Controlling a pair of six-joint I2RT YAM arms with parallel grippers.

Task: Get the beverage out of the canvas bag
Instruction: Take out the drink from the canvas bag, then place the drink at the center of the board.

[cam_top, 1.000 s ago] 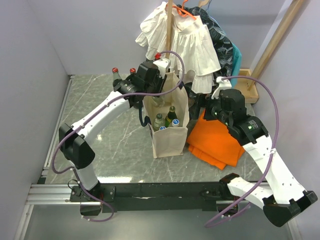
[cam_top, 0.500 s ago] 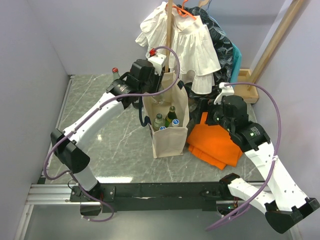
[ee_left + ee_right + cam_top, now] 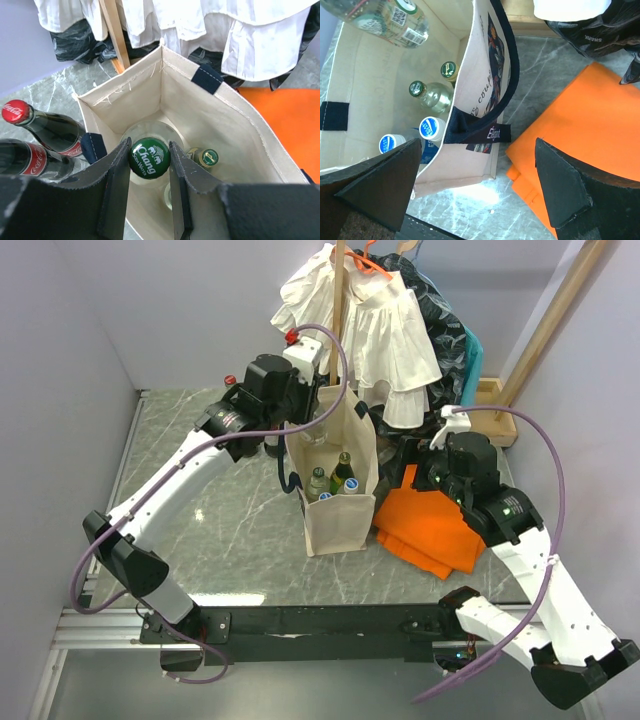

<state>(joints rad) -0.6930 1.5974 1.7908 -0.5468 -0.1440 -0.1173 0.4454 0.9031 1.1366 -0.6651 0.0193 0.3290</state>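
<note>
Clamping green-capped bottle [image 3: 149, 158] at canvas bag [image 3: 210, 120] mouth, left gripper [image 3: 149, 150]; right gripper [image 3: 476, 145] wide, empty.

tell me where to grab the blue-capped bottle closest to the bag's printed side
Grip the blue-capped bottle at the neck just under its cap, coming from straight above. It stands upright, and the taller walls of the canvas bag and the neighbouring bottles probably block any sideways approach.

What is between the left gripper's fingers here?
A green-capped Chang bottle, pinched by the left gripper over the canvas bag; left wrist view shows it.
</note>
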